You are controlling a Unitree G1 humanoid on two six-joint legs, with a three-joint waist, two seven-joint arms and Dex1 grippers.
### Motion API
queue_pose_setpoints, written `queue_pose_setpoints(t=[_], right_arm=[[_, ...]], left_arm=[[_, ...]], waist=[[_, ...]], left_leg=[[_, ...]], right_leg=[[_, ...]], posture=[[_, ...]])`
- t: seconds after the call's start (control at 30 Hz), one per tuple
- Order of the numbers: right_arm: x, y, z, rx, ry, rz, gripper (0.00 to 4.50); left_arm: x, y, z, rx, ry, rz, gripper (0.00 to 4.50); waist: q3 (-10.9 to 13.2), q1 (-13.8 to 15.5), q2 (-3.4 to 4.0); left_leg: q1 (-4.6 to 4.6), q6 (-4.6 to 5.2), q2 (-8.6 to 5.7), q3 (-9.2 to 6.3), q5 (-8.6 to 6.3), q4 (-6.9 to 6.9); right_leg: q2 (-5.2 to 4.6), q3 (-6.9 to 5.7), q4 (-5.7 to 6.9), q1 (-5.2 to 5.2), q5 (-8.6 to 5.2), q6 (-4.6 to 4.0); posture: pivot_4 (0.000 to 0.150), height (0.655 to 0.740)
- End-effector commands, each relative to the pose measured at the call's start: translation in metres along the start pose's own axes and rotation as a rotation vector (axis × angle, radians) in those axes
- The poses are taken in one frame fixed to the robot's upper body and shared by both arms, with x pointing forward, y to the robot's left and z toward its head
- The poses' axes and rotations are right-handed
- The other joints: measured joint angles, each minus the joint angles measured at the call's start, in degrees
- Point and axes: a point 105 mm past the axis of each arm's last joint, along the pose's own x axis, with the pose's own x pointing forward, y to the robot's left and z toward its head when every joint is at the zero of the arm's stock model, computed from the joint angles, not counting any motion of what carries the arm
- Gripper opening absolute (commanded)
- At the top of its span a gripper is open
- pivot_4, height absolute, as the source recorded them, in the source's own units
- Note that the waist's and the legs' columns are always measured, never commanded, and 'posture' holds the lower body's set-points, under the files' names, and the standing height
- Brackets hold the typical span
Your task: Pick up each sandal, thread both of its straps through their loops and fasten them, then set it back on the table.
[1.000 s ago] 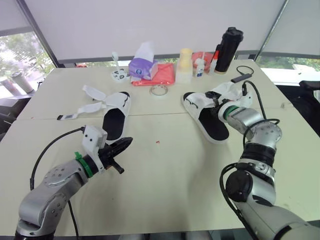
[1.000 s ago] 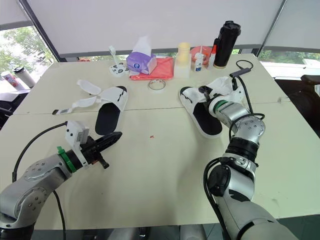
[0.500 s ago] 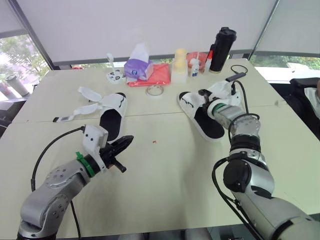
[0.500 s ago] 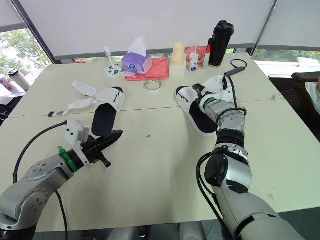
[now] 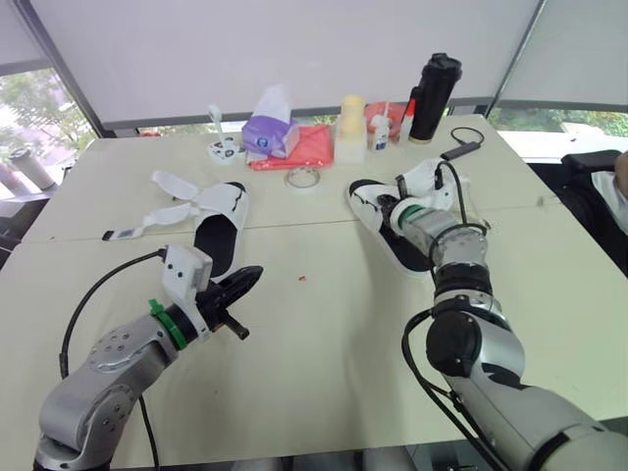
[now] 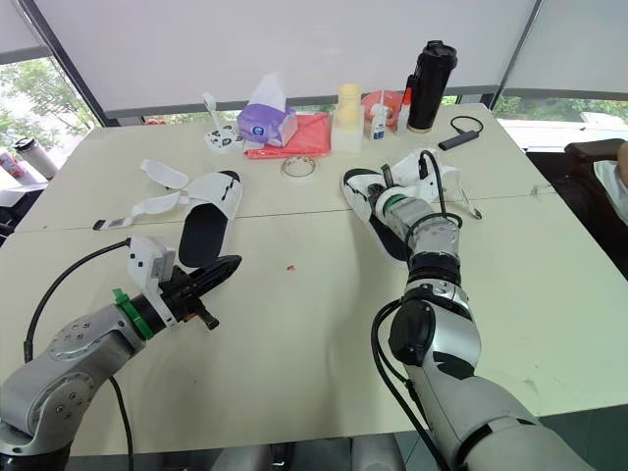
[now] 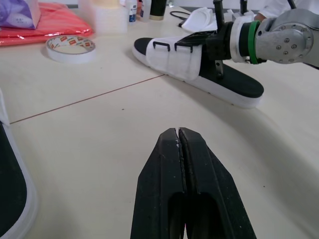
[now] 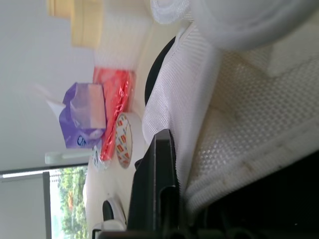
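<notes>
Two white sandals with black footbeds lie on the cream table (image 5: 324, 324). The left sandal (image 5: 224, 228) has its straps (image 5: 162, 201) spread loose to its left. The right sandal (image 5: 367, 202) lies at centre right, and my right gripper (image 5: 387, 208) is shut on its white upper band. In the right wrist view a black finger (image 8: 160, 174) presses against the white mesh upper (image 8: 199, 114). My left gripper (image 5: 245, 282) hovers low over the table in front of the left sandal. It is shut with nothing in it, the fingertips (image 7: 172, 137) together.
Along the table's far side stand a purple tissue pack (image 5: 271, 131), a red bag (image 5: 310, 145), a tape roll (image 5: 311, 178), a cream cup stack (image 5: 350, 128), small bottles (image 5: 381, 133) and a black flask (image 5: 432, 84). A black cable (image 5: 461, 150) trails behind the right sandal.
My right gripper has gone from open to shut on the right sandal's upper, having slid left toward the toe end. The left arm has held still.
</notes>
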Motion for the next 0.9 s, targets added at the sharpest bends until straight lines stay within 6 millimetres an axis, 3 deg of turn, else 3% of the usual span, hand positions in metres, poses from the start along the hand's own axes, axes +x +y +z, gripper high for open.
queue_pose_setpoints(t=[0.03,0.13,0.3,0.6,0.77,0.9], right_arm=[[-0.005,0.019,0.003,-0.075,-0.009,0.053,0.07],[-0.018,0.03,0.007,-0.177,0.001,0.13,0.07],[-0.066,0.047,-0.02,-0.357,0.195,0.345,0.07],[-0.149,0.008,-0.063,-0.622,0.615,0.431,0.07],[-0.168,-0.009,-0.082,-0.655,0.753,0.399,0.07],[-0.167,-0.01,-0.09,-0.63,0.788,0.362,0.07]], left_arm=[[-0.001,-0.005,0.007,0.017,-0.027,-0.015,0.0],[0.0,-0.006,0.006,0.012,-0.026,-0.018,0.0],[0.001,-0.005,0.005,0.01,-0.02,-0.028,0.0],[0.004,0.003,0.009,0.032,-0.003,-0.07,0.0],[0.002,0.011,0.018,0.064,0.01,-0.124,0.0],[0.001,0.012,0.021,0.093,0.028,-0.168,0.0]], waist=[[0.0,0.03,0.0],[0.0,0.1,0.0],[0.01,0.24,0.01],[0.01,0.43,-0.01],[0.04,0.16,-0.06],[0.08,0.2,-0.13]], left_leg=[[0.0,0.0,0.0,0.0,0.0,0.0],[-0.06,0.0,0.0,0.0,0.0,-0.04],[-0.29,0.0,0.0,-0.02,0.0,-0.12],[-0.29,0.01,0.0,0.0,-0.01,-0.16],[-0.29,0.03,0.02,0.06,-0.02,-0.13],[-0.29,0.04,0.03,0.07,-0.02,-0.08]], right_leg=[[0.0,0.0,0.0,-0.01,0.0,0.0],[0.0,0.01,-0.01,-0.07,0.0,0.0],[-0.02,0.01,-0.02,-0.32,0.02,0.03],[-0.04,-0.01,-0.11,-0.29,0.0,0.01],[-0.06,-0.02,-0.2,-0.24,-0.01,-0.01],[-0.05,-0.02,-0.2,-0.24,-0.01,-0.01]], posture=[[0.15,0.74],[0.15,0.74],[0.15,0.74],[0.15,0.74],[0.15,0.74],[0.15,0.74]])
